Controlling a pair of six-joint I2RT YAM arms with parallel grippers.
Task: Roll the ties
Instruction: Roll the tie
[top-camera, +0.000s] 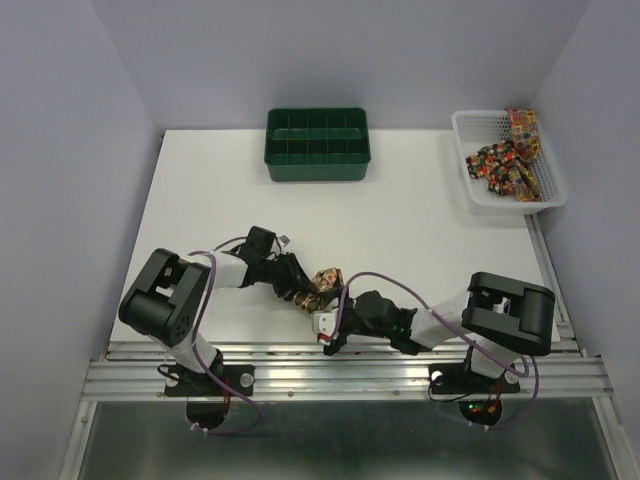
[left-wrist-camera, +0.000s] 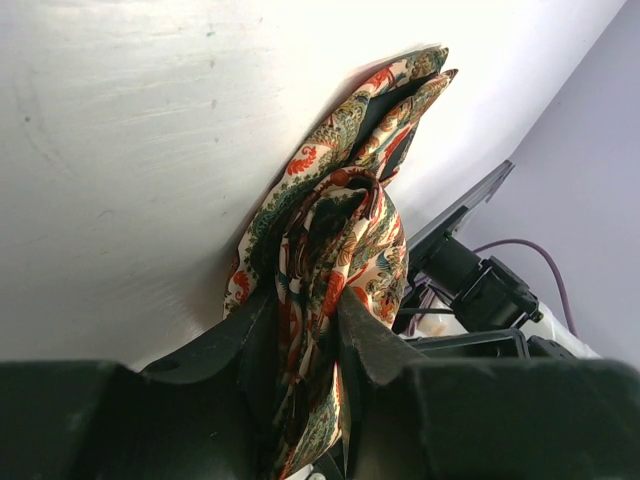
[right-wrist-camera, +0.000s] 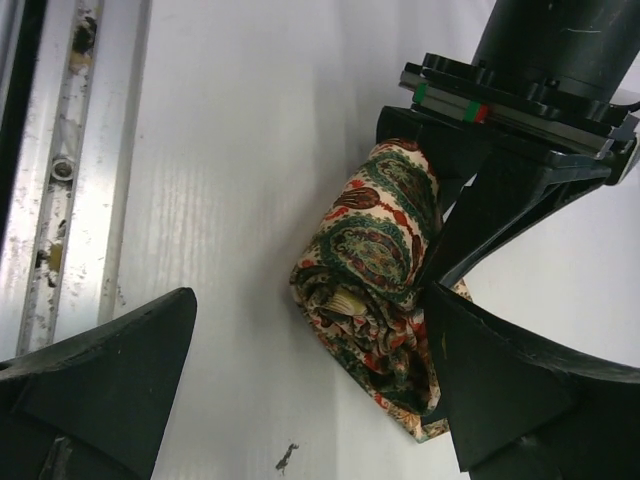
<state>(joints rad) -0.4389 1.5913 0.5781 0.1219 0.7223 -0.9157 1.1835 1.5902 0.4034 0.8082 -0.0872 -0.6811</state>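
A rolled paisley tie (top-camera: 324, 281), cream with green and red print, lies on the white table (top-camera: 420, 230) near the front edge. My left gripper (top-camera: 303, 291) is shut on the roll; in the left wrist view the fabric (left-wrist-camera: 335, 250) is pinched between both fingers (left-wrist-camera: 240, 345). My right gripper (top-camera: 322, 328) is open next to it. In the right wrist view the roll (right-wrist-camera: 375, 290) lies between the wide-spread fingers (right-wrist-camera: 120, 365), against the right one. More ties (top-camera: 505, 160) lie piled in the white basket (top-camera: 468, 175) at the back right.
A green compartment tray (top-camera: 317, 145) stands at the back middle. The metal rail (top-camera: 340, 375) runs along the table's front edge, close in front of both grippers. Grey walls enclose the table on three sides.
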